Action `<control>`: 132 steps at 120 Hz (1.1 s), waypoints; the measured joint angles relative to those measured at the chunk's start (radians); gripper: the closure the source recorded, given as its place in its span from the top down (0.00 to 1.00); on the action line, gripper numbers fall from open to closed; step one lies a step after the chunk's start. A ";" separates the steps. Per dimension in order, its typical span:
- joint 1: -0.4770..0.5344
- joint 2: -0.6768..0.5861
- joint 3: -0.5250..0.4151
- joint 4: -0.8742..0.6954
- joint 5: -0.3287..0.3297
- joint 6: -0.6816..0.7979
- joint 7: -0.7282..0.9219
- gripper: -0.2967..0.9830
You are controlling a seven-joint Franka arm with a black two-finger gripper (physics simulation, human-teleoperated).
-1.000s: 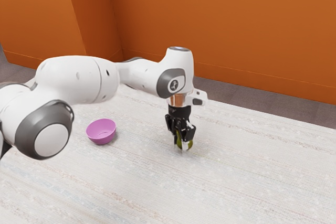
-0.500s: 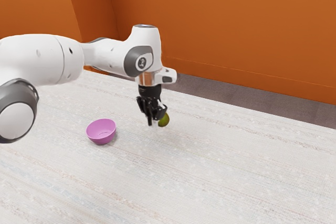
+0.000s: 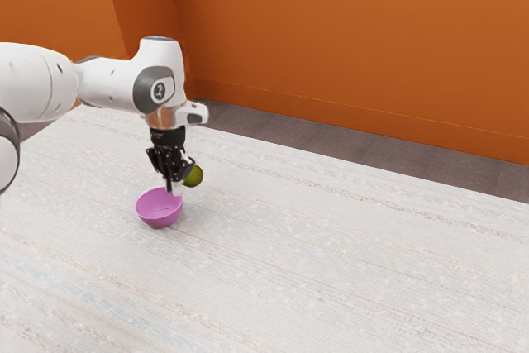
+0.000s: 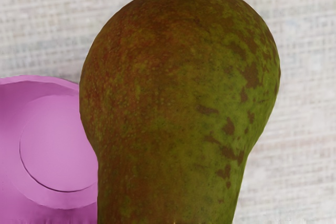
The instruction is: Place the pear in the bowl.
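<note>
Pear (image 3: pixel 194 176) aloft, near the bowl (image 3: pixel 157 211).
Gripper (image 3: pixel 174 185) pinches the pear; bowl stands upright, inner floor visible.

A pale, streaked table (image 3: pixel 331 270) with a purple-pink bowl (image 3: pixel 157 220) on it

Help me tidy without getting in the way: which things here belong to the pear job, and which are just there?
For the job:
pear, held up
gripper, holding it
pink bowl, its destination

Just there:
table
orange wall
floor

Bowl (image 3: pixel 159 220) on table (image 3: pixel 331 262); pear (image 3: pixel 194 176) above table, near bowl, toward exterior view's right.
</note>
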 joint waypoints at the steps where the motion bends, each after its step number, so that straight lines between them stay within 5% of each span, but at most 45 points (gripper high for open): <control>1: 0.003 -0.002 0.000 -0.004 0.001 0.000 0.001 0.22; 78: 0.094 -0.123 0.003 -0.218 0.081 0.005 0.062 0.18; 105: 0.095 -0.122 0.002 -0.219 0.081 0.004 0.074 0.53; 132: 0.068 -0.166 0.000 -0.163 0.080 -0.002 0.081 0.69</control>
